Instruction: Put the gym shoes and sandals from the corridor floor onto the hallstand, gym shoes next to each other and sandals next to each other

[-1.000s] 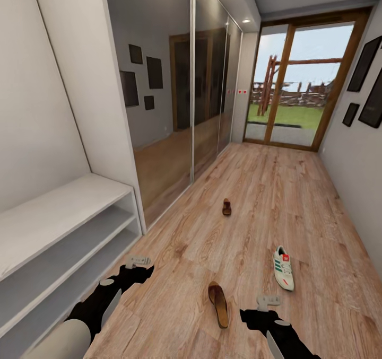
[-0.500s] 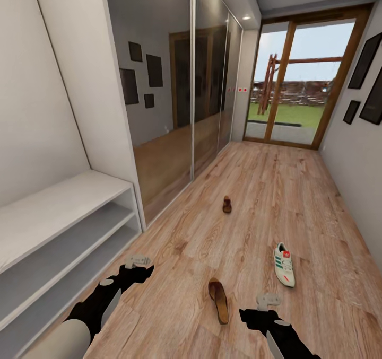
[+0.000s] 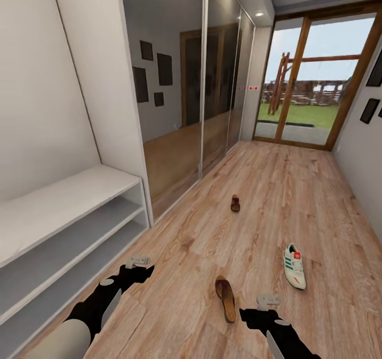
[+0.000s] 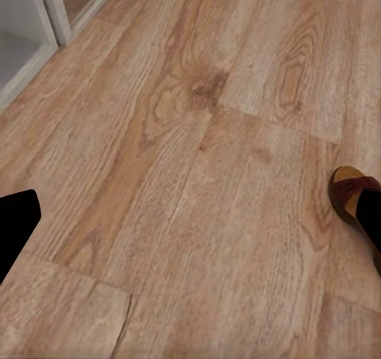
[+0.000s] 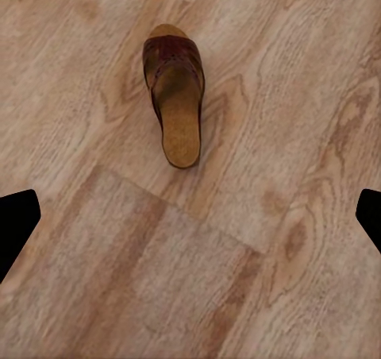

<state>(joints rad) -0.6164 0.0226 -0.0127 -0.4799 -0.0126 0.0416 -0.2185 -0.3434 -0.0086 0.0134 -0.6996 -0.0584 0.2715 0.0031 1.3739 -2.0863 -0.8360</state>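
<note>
Mirrored wardrobe [image 3: 196,94] beside sandal-strewn corridor floor [image 3: 254,200].

Wood-grain corridor floor [image 4: 182,208], reddish-brown sandal [image 4: 349,198] at one edge, pale-grey hallstand [image 4: 28,29] corner

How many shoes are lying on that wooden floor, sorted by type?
Sandals: 2, the near sandal and the far sandal
Gym shoes: 1, the white sneaker
Total: 3 shoes on the floor
</note>
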